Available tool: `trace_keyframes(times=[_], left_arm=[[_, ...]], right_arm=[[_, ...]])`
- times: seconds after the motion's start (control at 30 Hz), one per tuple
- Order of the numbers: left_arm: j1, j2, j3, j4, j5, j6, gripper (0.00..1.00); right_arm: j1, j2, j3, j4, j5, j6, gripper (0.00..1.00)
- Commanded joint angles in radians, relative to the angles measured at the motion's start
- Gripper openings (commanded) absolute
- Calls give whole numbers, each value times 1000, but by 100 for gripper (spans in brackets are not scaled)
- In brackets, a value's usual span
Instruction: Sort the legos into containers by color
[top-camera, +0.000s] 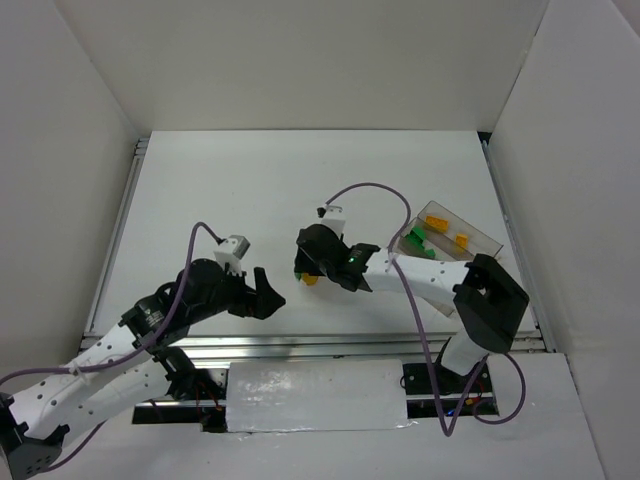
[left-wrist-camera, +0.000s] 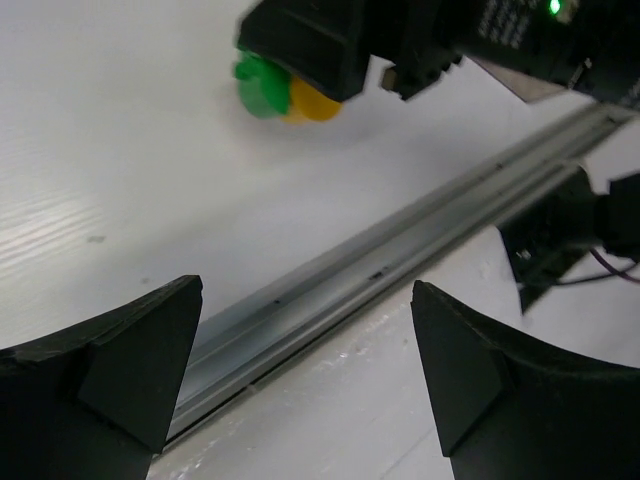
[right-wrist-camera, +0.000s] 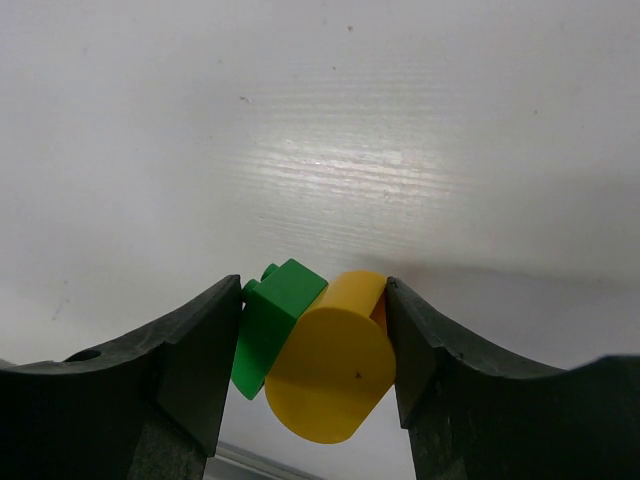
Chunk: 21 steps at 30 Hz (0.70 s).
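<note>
From above, the right gripper (top-camera: 306, 268) is low over the table (top-camera: 220, 180), well apart from the tray (top-camera: 482, 240), where green and yellow legos lie. The left gripper (top-camera: 268, 296) is nearby. In the left wrist view its jaws stand released, and beyond them are a green brick (left-wrist-camera: 258, 85) and a yellow cylinder (left-wrist-camera: 316, 103). In the right wrist view the jaws are clenched on this mixed pair (right-wrist-camera: 312, 345), so I judge they should be separated before any compartment.
</note>
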Motion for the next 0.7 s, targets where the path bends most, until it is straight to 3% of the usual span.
trace_keyframes(times=[0.0,0.17,0.4,0.67], left_arm=[[3,4,-19,224,227,48,98],[3,9,-49,346,306,11,99],[3,60,-29,332,195,-40,100],[3,80,-15,386,169,-72,99]], right_arm=[[-8,-84,-7,37,26,-56,15],[-5,-230,-68,101,-48,-63,15],[15,-392,-140,203,-114,-66,16],[85,-409,-132,244,-117,-96,17]])
